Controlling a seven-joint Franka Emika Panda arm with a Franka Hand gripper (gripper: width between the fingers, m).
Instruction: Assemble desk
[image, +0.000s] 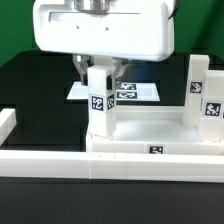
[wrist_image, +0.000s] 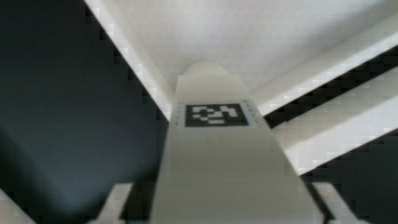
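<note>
The pincer (image: 99, 72) holds a white leg (image: 98, 100) upright. The leg stands on the desk top (image: 150, 140). Another leg (image: 204, 98) stands nearby.

Two tagged legs (image: 99, 100) upright on white tabletop (image: 150, 135)

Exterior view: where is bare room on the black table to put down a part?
Free: black table on that view's left, between the white border bar and the marker board. Crowded: the white tray-like tabletop, where the gripper holds one tagged white leg beside another.
</note>
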